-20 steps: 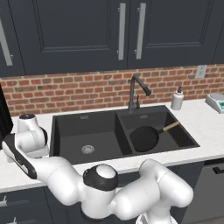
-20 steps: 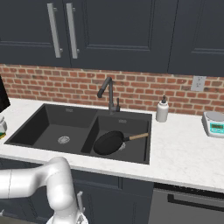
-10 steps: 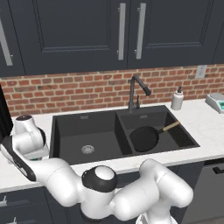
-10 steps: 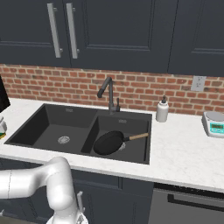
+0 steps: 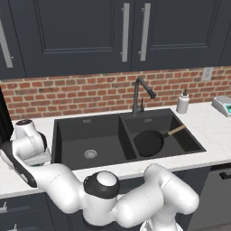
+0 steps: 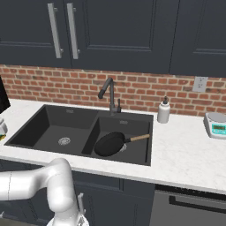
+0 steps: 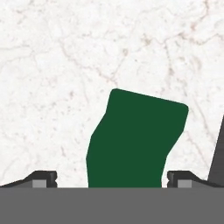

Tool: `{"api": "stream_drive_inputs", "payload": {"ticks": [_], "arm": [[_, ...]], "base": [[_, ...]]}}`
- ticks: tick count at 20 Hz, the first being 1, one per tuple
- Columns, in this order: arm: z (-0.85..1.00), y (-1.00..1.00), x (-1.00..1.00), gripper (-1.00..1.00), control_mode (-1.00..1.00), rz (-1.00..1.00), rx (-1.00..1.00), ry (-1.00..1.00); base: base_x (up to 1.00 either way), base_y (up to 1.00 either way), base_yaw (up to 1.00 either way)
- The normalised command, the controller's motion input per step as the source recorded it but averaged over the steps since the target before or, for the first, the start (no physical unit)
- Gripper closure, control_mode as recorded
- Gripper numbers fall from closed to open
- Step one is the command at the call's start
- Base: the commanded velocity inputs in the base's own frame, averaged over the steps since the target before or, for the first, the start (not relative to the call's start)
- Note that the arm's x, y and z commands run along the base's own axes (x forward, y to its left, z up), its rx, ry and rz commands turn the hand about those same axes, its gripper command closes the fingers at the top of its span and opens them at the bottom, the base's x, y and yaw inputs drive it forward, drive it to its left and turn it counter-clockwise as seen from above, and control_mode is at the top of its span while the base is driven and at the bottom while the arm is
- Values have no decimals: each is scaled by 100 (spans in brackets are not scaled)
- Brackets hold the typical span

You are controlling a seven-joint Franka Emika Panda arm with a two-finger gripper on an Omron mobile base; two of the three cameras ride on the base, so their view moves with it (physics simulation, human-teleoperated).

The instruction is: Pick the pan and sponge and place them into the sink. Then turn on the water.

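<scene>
The sponge (image 7: 135,135) lies green side up on the white marble counter, straight below my gripper (image 7: 111,177). The gripper is open, one finger tip on each side of the sponge and clear of it. In the left base view my hand (image 5: 30,143) points down over the counter just left of the sink (image 5: 127,140). The pan (image 5: 149,143) rests in the right basin, its wooden handle (image 5: 175,131) leaning up toward the right wall. From the right, the pan (image 6: 110,144) lies in the sink (image 6: 91,132) below the faucet (image 6: 109,92). No water runs.
A white soap bottle (image 5: 182,103) stands behind the sink's right corner. A small scale (image 6: 215,124) sits on the counter at the far right. Dark cabinets hang above the brick wall. A dark edge (image 7: 217,153) shows at the right of the hand view.
My hand has sunk a little toward the counter left of the sink. The pan has not moved and the jaws stay open.
</scene>
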Motion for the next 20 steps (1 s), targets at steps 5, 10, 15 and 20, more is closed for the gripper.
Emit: {"api": "stream_drive_inputs", "payload": {"ticks": [5, 10, 15, 20], "arm": [[-2, -2, 0, -100, -100, -2, 0, 0], [-24, 0, 0, -100, -100, 0, 0, 0], [-34, 0, 0, -100, -100, 0, 0, 3], [-28, 0, 0, -100, -100, 0, 0, 4]], "base": [[0, 0, 0], [0, 0, 0], [0, 0, 0], [0, 0, 0]]}}
